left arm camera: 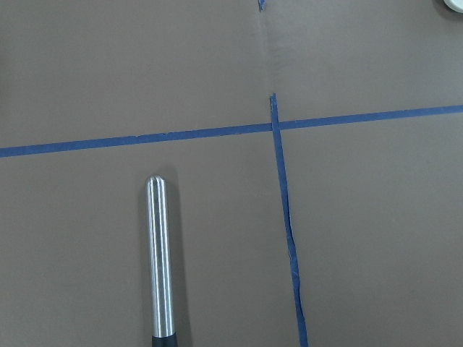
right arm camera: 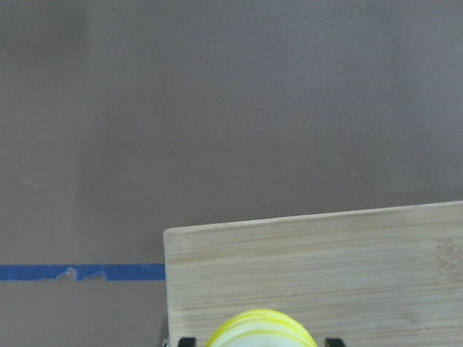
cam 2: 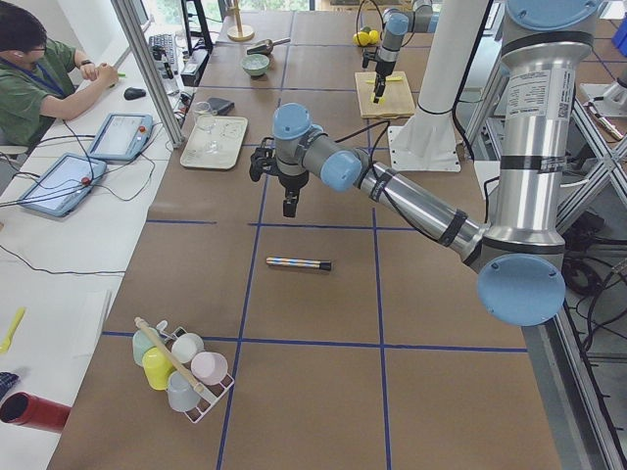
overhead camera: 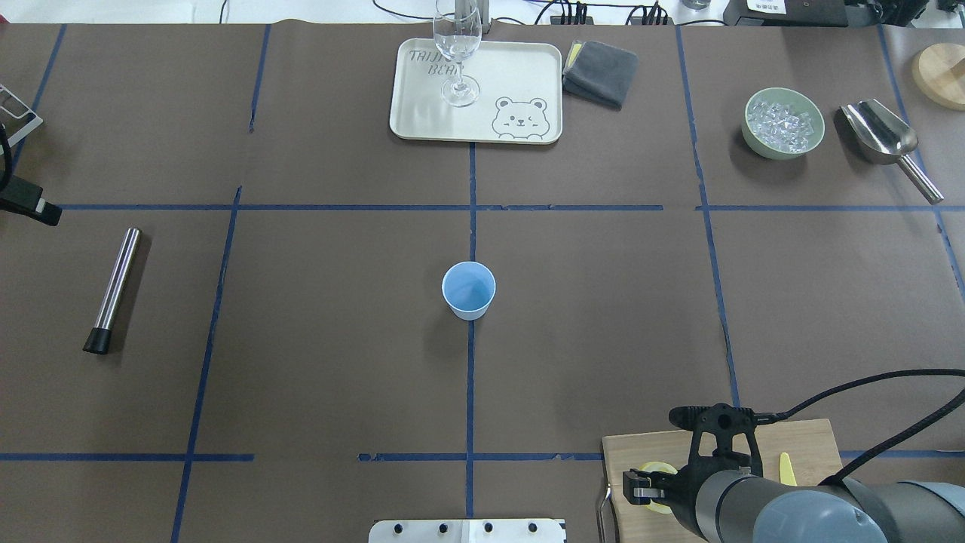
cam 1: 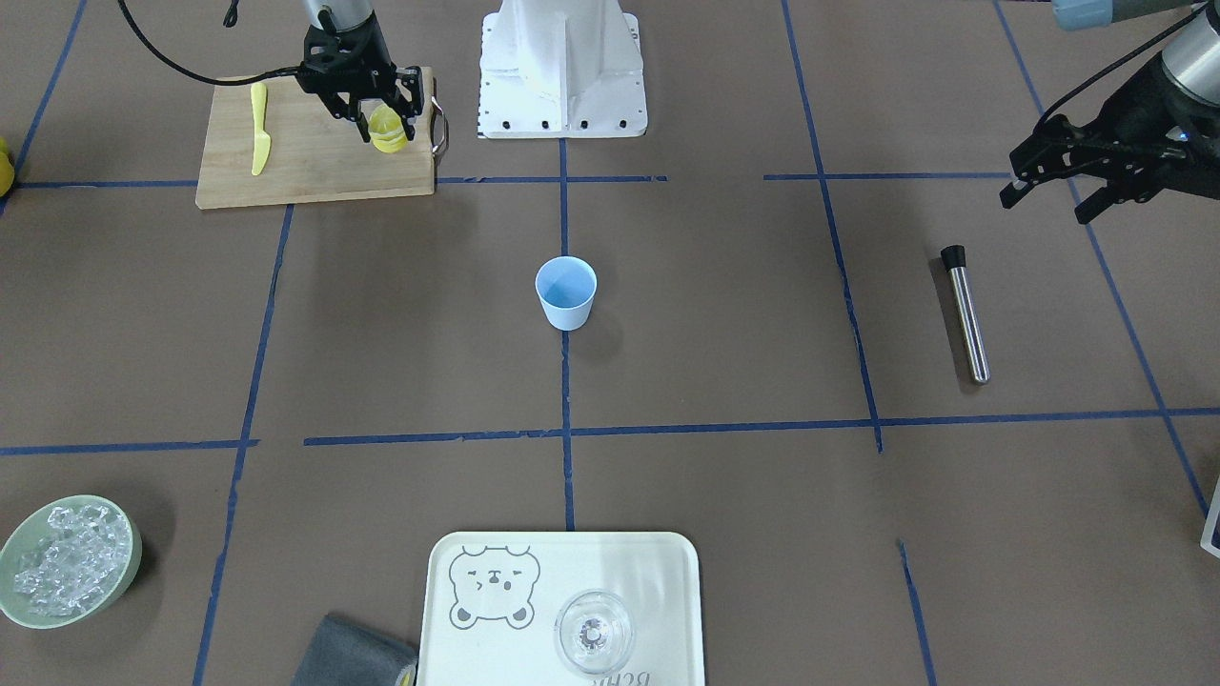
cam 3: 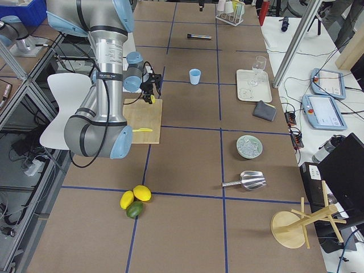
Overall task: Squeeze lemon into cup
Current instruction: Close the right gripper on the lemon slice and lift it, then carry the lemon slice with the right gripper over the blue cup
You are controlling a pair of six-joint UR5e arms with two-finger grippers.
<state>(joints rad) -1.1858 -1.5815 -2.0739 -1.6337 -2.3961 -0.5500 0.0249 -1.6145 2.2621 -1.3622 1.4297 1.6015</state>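
The lemon (cam 1: 388,129) was a small yellow piece made of thin slices. It sat between the two fingers of the right gripper (cam 1: 386,122), over the near corner of the wooden cutting board (cam 1: 315,171). The fingers pressed on it from both sides, so the right gripper looked clamped on the lemon. It was hard to tell if the lemon was lifted or touching the wood. A yellow knife (cam 1: 258,129) lay flat on the same board, a little way off.

The cup (cam 1: 566,293) was light blue and stood upright in the middle of the table (cam 1: 762,333). It looked empty and was well apart from the board. No juice was in it yet, so the job seemed to be only at its start.

The left gripper (cam 1: 1048,202) hung over the far side of the table with its fingers apart and nothing in them. A metal tube (cam 1: 966,314) lay on the table near it.

A lot could go wrong from here. The slices might slide apart or slip out on the long way to the cup, since only two thin fingers held them. If the squeeze came while the lemon was not right over the small rim, the juice would land on the table. The cup looked light, so a bump from the fingers could knock it over.
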